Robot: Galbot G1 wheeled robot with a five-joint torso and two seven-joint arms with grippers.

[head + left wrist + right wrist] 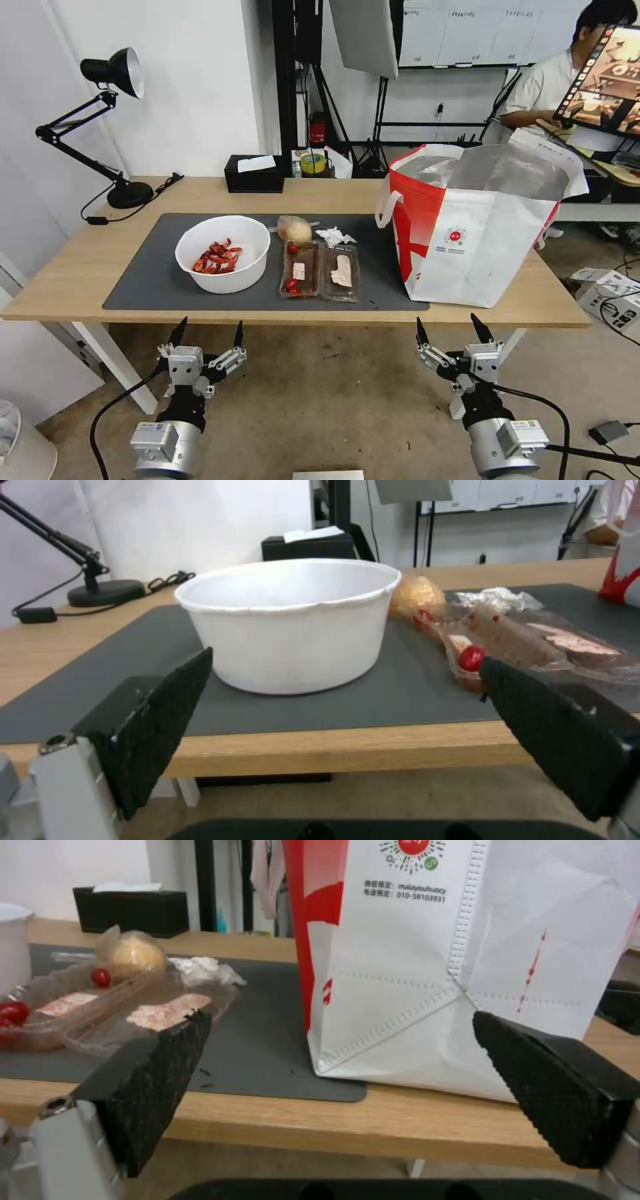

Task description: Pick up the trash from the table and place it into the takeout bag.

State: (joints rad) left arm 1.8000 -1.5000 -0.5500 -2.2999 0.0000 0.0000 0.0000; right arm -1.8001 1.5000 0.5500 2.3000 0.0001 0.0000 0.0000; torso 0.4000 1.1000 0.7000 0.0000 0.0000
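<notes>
On the table (80, 267), the white bowl of red shells (223, 253) sat left on the dark grey mat (143, 277), with the clear clamshell tray (321, 271) just right of it and the beige-filled plastic bag (295, 229) and crumpled tissue (335, 235) just beyond the tray. The open takeout bag (480, 227) stood upright at the right end. Both the left gripper (207, 331) and right gripper (453, 328) were held level in front of the near table edge, a little above table height, fingers spread wide and holding nothing.
</notes>
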